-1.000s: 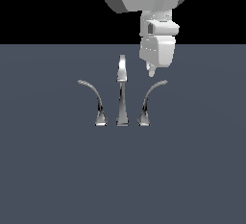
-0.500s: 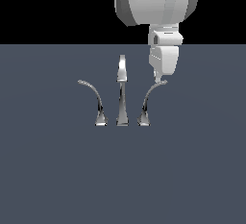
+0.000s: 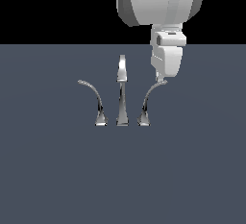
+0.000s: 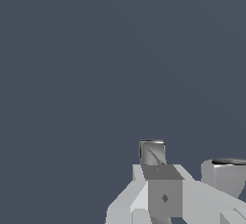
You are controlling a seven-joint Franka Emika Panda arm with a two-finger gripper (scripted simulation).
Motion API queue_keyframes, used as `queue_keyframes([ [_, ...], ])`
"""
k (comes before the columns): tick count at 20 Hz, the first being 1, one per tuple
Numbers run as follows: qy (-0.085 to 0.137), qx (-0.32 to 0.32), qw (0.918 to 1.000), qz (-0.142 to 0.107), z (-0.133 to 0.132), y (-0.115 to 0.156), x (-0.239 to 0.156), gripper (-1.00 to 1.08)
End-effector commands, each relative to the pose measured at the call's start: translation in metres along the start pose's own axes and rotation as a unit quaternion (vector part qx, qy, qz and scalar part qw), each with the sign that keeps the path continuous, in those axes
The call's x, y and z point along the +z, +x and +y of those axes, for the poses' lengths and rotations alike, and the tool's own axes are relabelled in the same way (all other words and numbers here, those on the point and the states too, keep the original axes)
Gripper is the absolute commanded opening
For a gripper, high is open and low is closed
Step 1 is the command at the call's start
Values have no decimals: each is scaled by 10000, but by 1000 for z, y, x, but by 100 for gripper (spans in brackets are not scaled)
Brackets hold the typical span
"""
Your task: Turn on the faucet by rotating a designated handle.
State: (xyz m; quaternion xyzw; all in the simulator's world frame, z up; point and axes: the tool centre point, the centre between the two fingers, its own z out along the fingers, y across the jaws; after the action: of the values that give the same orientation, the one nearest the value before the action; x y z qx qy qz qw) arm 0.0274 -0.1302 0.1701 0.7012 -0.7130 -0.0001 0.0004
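The faucet (image 3: 122, 93) is seen on the grey table (image 3: 57, 170), its designated handle (image 3: 148, 104) at the spout's 3 o'clock. The pincer (image 3: 160, 79) has been shifted toward 3 o'clock and lowered since earlier, reaching the handle's tip; whether it is clenched cannot be told.

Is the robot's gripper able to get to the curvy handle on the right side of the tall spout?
Probably yes. The gripper hangs right at the tip of the designated handle, with nothing between them. The spout and the other lever stand off to the exterior view's left, out of the way.
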Motion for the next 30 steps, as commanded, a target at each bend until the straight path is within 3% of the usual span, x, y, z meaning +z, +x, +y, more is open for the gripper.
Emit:
queue_keyframes([
  [1,0,2,10000,0,8,3,0,-100],
  [9,2,5,10000,-1,31,13,0,-100],
  [10,55,-54,10000,-9,22,5,0,-100],
  [26,6,3,10000,-3,75,-5,0,-100],
  [30,29,41,10000,6,75,-6,0,-100],
])
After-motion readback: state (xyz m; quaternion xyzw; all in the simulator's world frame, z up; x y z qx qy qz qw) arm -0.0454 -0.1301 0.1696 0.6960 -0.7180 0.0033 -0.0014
